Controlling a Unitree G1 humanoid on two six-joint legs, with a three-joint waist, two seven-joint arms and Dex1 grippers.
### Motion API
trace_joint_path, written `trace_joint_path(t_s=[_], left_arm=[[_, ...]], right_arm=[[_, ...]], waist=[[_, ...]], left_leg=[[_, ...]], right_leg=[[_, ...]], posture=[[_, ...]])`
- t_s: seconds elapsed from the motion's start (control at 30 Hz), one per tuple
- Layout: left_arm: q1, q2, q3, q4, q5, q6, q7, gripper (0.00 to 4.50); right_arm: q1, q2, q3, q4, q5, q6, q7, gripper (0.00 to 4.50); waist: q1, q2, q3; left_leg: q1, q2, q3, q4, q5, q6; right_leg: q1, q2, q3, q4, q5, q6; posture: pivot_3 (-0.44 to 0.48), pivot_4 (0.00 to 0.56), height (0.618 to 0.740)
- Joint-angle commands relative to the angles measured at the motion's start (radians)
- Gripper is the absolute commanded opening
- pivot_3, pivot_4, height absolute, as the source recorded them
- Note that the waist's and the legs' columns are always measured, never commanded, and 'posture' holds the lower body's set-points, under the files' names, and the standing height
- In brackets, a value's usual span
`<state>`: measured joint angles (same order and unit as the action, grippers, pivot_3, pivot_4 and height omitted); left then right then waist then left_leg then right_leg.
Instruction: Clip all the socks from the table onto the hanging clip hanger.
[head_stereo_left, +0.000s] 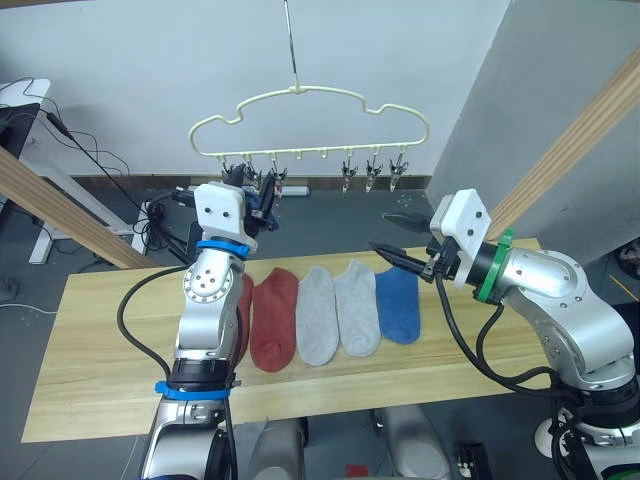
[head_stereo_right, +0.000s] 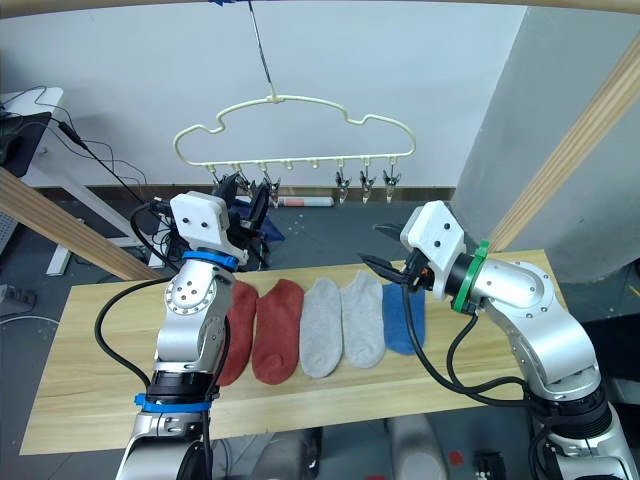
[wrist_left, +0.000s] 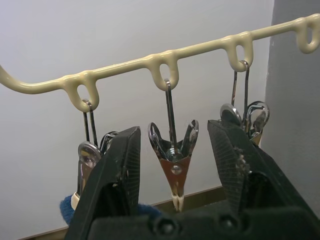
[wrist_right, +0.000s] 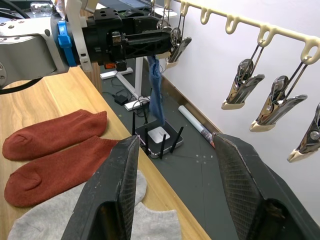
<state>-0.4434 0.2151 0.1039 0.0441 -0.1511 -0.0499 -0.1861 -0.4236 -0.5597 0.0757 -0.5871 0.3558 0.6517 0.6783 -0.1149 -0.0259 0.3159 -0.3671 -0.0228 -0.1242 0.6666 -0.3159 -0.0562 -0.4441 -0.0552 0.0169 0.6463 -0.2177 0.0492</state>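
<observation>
Wooden pole, flat-sided and pale, slants down past the left end of the table, a long top of light yellowish planks with visible grain; black cables trail on the floor behind it. Left gripper is raised above the table's far edge, up at the left clips of the clip hanger; its two black fingers stand well apart, a metal clip hanging in the gap between them, untouched. A blue sock dangles from a clip just beside this gripper; whether the fingers also touch it cannot be told. The clip hanger is thin cream-yellow wire in a cloud outline, hung by a long metal hook above the table's far edge, with small shiny clips in a row beneath. On the table, left to right: two rust-red socks, the leftmost partly hidden behind the left arm; two light grey socks; one blue sock; all soft knit, lying flat and side by side, edges touching. Right gripper hovers above the table's far edge, over the flat blue sock, fingers spread wide and empty. A second wooden pole slants upward beyond the table's right end
</observation>
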Motion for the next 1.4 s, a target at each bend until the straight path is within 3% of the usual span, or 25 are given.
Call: trace_joint_path(t_s=[0.03,0.17,0.43,0.57,0.67,0.83,1.07,1.27,1.4], left_arm=[[-0.016,0.001,0.008,-0.043,0.005,-0.019,0.005,1.15],[-0.018,0.001,0.008,-0.042,0.007,-0.022,0.006,0.28],[-0.013,0.008,0.009,-0.052,0.017,-0.021,0.007,0.25],[-0.010,0.012,0.006,-0.061,0.018,-0.017,-0.003,0.25],[-0.004,0.016,0.002,-0.070,0.012,-0.006,-0.016,0.25],[0.003,0.026,0.001,-0.081,0.006,0.015,-0.037,0.25],[0.003,0.044,0.010,-0.092,-0.007,0.053,-0.065,0.25],[0.005,0.058,0.015,-0.103,-0.016,0.076,-0.079,0.25],[0.010,0.068,0.017,-0.118,-0.040,0.105,-0.104,0.25]], right_arm=[[-0.006,0.007,-0.012,-0.043,0.033,-0.026,0.009,2.42],[-0.006,0.016,-0.015,-0.052,0.059,-0.027,0.009,2.42],[0.013,0.006,0.001,-0.056,0.059,-0.032,0.001,2.42],[0.060,-0.007,0.042,-0.011,-0.028,-0.019,-0.062,2.42],[0.115,0.034,0.069,0.067,-0.112,-0.006,-0.171,2.95],[0.167,0.133,0.144,0.247,-0.248,-0.098,-0.295,4.50],[0.108,0.296,0.102,0.706,-0.349,-0.294,-0.467,4.50],[0.057,0.363,0.050,0.904,-0.336,-0.327,-0.486,4.50],[0.055,0.376,0.054,0.939,-0.353,-0.340,-0.483,3.62]], waist=[[0.000,0.000,0.000],[0.000,0.000,0.000],[0.000,0.000,0.000],[0.000,0.000,0.000],[0.001,0.000,0.000],[-0.001,0.000,0.000],[0.000,0.000,0.000],[0.000,0.000,0.000],[0.000,0.000,0.000]], left_leg=[[0.000,0.000,0.000,0.000,0.000,0.000],[0.000,0.000,0.000,0.000,0.000,0.000],[0.000,0.000,0.000,0.000,0.000,0.000],[0.000,0.000,0.000,0.000,0.000,0.000],[0.000,0.000,0.000,0.000,0.000,0.000],[0.000,0.000,0.001,0.000,0.000,0.000],[0.001,0.000,0.001,0.000,0.000,0.000],[0.001,0.000,0.001,0.000,0.000,0.000],[0.001,0.000,0.000,0.000,0.000,0.000]], right_leg=[[0.000,0.000,0.000,0.000,0.000,0.000],[0.000,0.000,0.000,0.000,0.000,0.000],[0.000,0.000,0.000,0.000,0.000,0.000],[0.000,0.000,0.000,0.000,0.000,0.000],[0.000,0.000,0.000,0.000,0.000,0.000],[0.000,0.000,0.001,0.001,0.000,0.000],[0.000,0.000,0.001,0.001,0.000,0.000],[0.000,0.000,0.001,0.001,0.000,0.000],[0.000,0.000,0.001,0.001,0.000,0.000]], posture=[[-0.262,0.338,0.731],[-0.262,0.338,0.731],[-0.257,0.335,0.731],[-0.255,0.335,0.731],[-0.252,0.335,0.731],[-0.242,0.338,0.731],[-0.205,0.342,0.731],[-0.188,0.342,0.731],[-0.183,0.342,0.731]])
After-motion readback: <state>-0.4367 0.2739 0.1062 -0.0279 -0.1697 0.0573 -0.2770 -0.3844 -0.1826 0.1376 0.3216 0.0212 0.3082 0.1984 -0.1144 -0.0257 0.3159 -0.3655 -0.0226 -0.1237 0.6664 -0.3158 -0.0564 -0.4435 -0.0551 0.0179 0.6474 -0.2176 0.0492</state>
